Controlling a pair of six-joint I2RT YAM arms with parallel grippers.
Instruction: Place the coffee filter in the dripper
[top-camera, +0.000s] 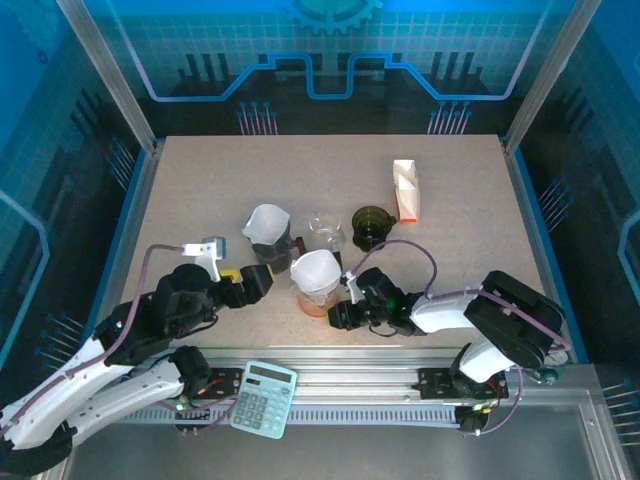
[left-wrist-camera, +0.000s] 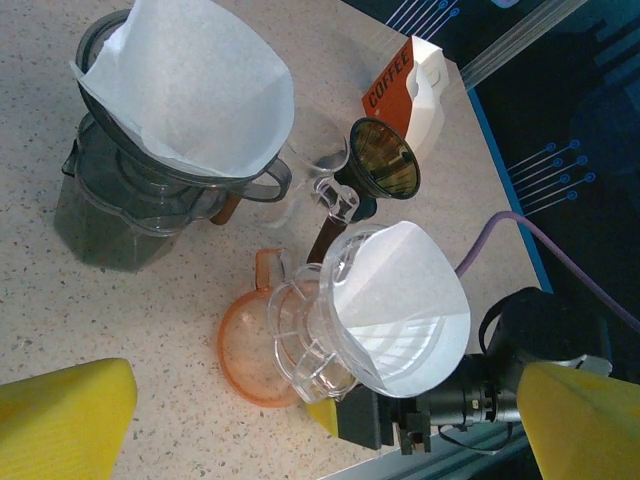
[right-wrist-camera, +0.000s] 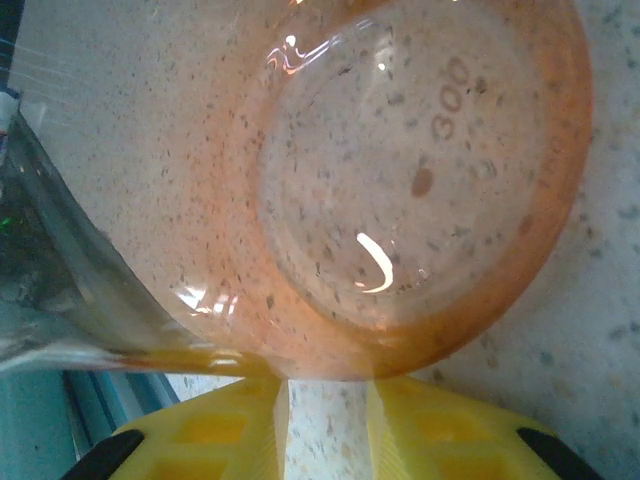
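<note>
A white coffee filter (top-camera: 316, 270) (left-wrist-camera: 400, 305) sits opened inside the clear dripper (top-camera: 312, 298) (left-wrist-camera: 300, 330), which rests on an orange base (left-wrist-camera: 245, 350) (right-wrist-camera: 400, 200). My right gripper (top-camera: 338, 313) (right-wrist-camera: 327, 385) lies low on the table right of the dripper. Its yellow fingers (right-wrist-camera: 440, 430) reach the orange rim, a narrow gap of bare table between them. One of its fingertips (left-wrist-camera: 335, 420) shows under the dripper's edge. My left gripper (top-camera: 252, 281) hovers left of the dripper, wide open, its yellow fingers (left-wrist-camera: 70, 415) either side of the scene.
A second white filter (top-camera: 265, 222) (left-wrist-camera: 190, 85) sits in a grey dripper on a dark carafe (left-wrist-camera: 110, 210). Behind stand a glass cup (top-camera: 325, 228), a dark green dripper (top-camera: 372, 225) (left-wrist-camera: 385, 160) and a filter box (top-camera: 405, 190) (left-wrist-camera: 405, 85). A calculator (top-camera: 263, 398) lies at the near edge.
</note>
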